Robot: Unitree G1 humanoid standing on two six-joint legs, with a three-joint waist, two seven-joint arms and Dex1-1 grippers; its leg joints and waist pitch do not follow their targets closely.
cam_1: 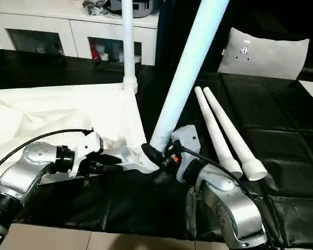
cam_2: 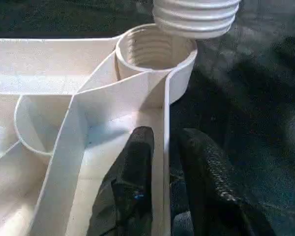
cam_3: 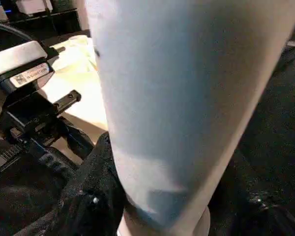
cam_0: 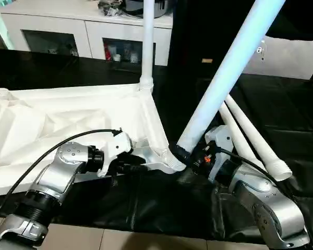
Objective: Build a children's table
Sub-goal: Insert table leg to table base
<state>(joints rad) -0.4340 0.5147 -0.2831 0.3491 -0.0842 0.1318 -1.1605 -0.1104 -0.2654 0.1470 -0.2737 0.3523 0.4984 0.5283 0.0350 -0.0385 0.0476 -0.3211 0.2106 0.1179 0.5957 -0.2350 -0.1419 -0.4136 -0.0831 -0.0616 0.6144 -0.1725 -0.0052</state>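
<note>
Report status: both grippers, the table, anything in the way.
Left gripper straddling white plastic tabletop's rim. Right gripper shut on tapered white leg, threaded end just above corner socket. One leg fitted. Socket unobstructed.

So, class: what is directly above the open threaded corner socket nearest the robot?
The ribbed, threaded end of the tilted leg hangs just above the corner socket, held by the right gripper. Inner threads show; the socket's bottom is hidden.
</note>
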